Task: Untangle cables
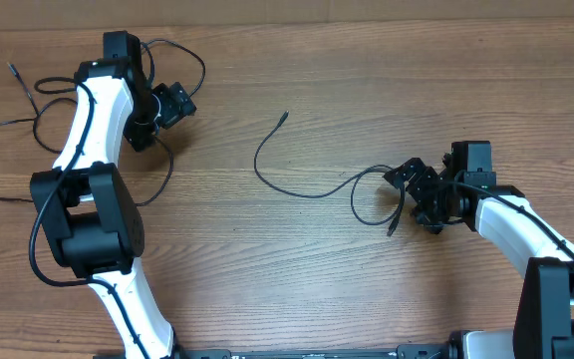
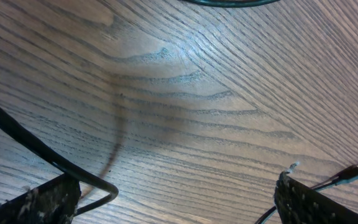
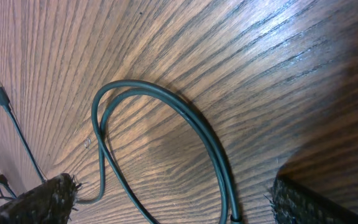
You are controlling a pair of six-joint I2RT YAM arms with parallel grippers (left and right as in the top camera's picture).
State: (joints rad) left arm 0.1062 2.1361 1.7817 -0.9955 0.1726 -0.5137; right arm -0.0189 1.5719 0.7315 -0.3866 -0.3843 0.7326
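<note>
Black cables (image 2: 23, 138): I see a tangle under and behind my left claw (image 1: 174, 103), jaws spread, pinching nothing. One loose cable (image 3: 194, 118) loops beneath my right claw (image 1: 419, 191), likewise spread.

Lab: 2 robot arms (image 1: 93, 130) (image 1: 511, 224), wooden table (image 1: 317, 269)
</note>
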